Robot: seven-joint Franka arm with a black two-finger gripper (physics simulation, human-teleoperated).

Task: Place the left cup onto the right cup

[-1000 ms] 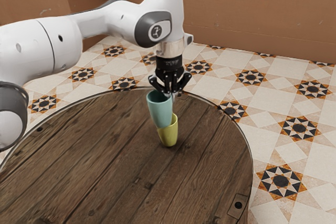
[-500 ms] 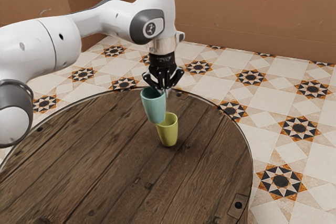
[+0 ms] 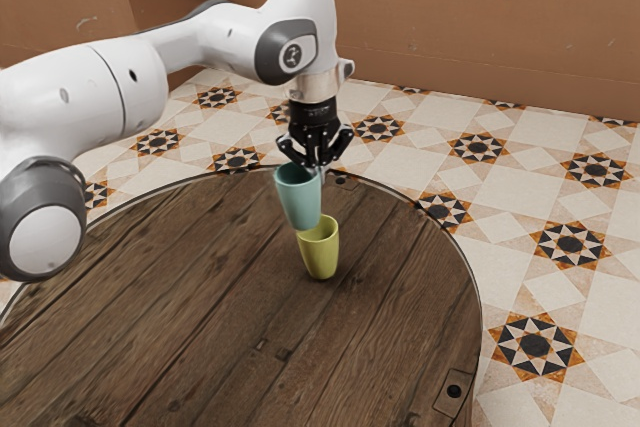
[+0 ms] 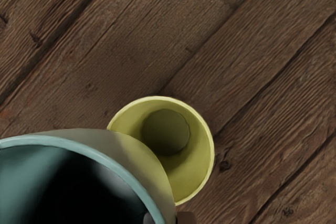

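The teal cup [image 3: 299,197] [image 4: 63,182] hangs clear of the table, upright with a slight tilt, its base level with the rim of the yellow-green cup [image 3: 319,248] [image 4: 176,142] and offset toward the exterior view's left. Whether the two cups touch cannot be told. The black gripper [image 3: 313,160] clamps the teal cup at its rim, fingers set narrow around the wall. The yellow-green cup stands upright and open-mouthed near the middle of the round wooden table [image 3: 150,327] [image 4: 236,51], which sits on a patterned tile floor [image 3: 520,187].
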